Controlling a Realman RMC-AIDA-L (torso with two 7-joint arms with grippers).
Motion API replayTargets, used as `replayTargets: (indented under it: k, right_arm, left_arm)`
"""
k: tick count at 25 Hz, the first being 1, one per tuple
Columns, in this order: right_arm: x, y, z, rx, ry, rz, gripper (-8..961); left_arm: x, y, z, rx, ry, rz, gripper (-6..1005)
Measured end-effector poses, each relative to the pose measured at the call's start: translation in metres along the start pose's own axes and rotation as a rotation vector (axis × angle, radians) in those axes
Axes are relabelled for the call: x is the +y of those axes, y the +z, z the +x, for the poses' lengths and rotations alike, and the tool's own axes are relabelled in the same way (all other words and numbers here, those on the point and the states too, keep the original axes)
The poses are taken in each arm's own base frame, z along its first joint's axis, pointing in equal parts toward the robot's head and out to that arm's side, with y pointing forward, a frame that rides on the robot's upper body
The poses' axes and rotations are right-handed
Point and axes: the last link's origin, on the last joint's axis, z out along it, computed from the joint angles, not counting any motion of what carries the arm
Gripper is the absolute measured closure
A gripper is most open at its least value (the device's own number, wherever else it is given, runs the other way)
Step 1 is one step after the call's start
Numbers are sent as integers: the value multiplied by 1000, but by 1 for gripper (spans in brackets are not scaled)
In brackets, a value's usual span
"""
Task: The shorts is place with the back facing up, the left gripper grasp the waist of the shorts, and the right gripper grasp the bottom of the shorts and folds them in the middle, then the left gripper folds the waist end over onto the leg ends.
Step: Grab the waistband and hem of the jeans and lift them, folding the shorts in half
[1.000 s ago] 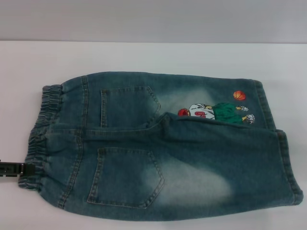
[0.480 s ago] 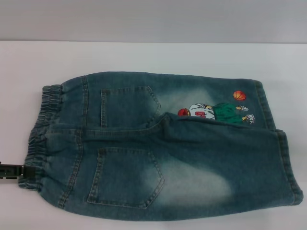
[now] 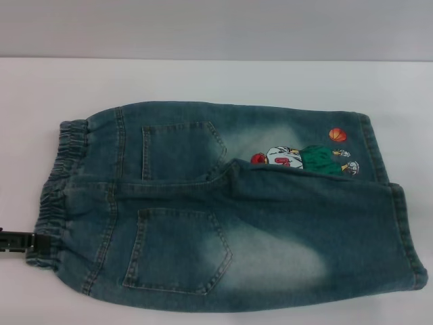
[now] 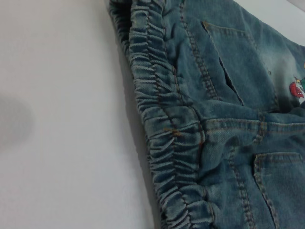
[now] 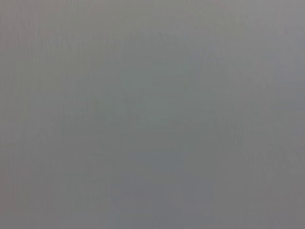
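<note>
I see blue-green washed denim shorts [image 3: 223, 210] with pale, faded patches near the two stitched back pockets. The gathered elastic waistband [image 3: 57, 193] has the same blue-green colour. A small cartoon print [image 3: 304, 159] shows white, green and red, with an orange basketball [image 3: 337, 135]. The flat table surface [image 3: 203, 78] is white. The slim gripper tip [image 3: 20, 241] is black.

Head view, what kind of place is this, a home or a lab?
Probably a lab or test bench, not a home: a plain white table against a bare grey wall, with only denim shorts laid flat and the left gripper at the waist.
</note>
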Motion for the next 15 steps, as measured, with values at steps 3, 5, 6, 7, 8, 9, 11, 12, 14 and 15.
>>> replayTargets:
  k: [3,5,6,7,8,9,11,12,14,15]
  right_arm:
    - [0,0,0,2,-1,2,365]
    - [-1,0,0,1,0,4,365]
    - [-1,0,0,1,0,4,365]
    - [-1,0,0,1,0,5,366]
    - [-1,0,0,0,0,5,366]
    - [-1,0,0,0,0,5,367]
    - [-1,0,0,0,0,6,367]
    - [-1,0,0,0,0,6,367]
    - [-1,0,0,-1,0,7,367]
    - [-1,0,0,-1,0,7,368]
  left_arm:
    - [1,1,1,0,3,-2,202]
    - [1,1,2,0,4,-3,202]
    - [2,2,2,-2,4,-6,202]
    - [2,3,2,-4,3,-9,202]
    - [2,3,2,-5,3,-10,202]
    - [2,3,2,-5,3,-10,203]
    - [2,3,2,-6,2,-10,203]
    - [2,3,2,-6,2,-10,203]
    - [0,3,0,-23,-3,2,203]
    - [0,3,0,-23,-3,2,203]
